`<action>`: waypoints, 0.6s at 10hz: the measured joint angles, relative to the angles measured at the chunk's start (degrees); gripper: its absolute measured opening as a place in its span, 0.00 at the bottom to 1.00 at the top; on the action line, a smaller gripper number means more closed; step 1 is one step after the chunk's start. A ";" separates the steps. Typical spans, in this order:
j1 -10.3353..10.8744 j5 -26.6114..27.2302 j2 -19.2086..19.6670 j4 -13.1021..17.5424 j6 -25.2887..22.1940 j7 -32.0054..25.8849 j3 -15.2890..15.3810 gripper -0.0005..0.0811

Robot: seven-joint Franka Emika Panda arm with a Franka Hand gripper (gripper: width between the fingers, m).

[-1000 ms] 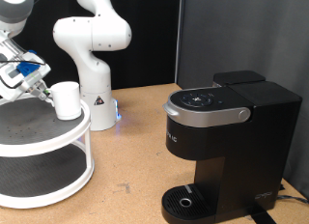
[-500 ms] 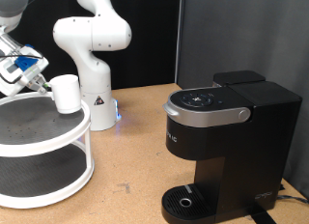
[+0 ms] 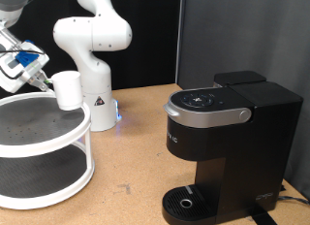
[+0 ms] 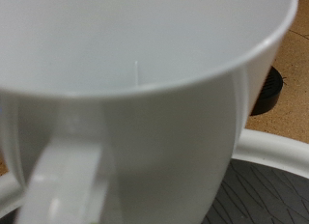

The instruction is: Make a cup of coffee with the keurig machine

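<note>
The exterior view shows one cup, white, up at the exterior view's left, just above the rim of a two-tier white stand and seemingly clear of it. The gripper sits against the cup's left side, with blue parts showing behind it; whether its jaws pinch the handle cannot be told here, as the fingers are too small and partly hidden. One keurig machine stands well apart on the right of the wooden table, its lid down and its drip tray bare. A second, white robot arm stands behind the stand.

The wrist view shows what the other cannot: the cup fills nearly the whole picture, its handle close to the camera. Beside it lie the stand's dark ribbed top and white rim. No fingers show in this view.
</note>
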 joint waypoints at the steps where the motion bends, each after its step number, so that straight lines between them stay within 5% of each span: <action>1: 0.23 1.88 -0.08 -0.28 0.26 0.00 0.08 0.09; 4: 2.22 8.38 -0.49 -1.09 2.35 1.86 3.02 0.09; 6: 4.81 13.87 -0.69 -2.87 10.00 3.02 6.96 0.09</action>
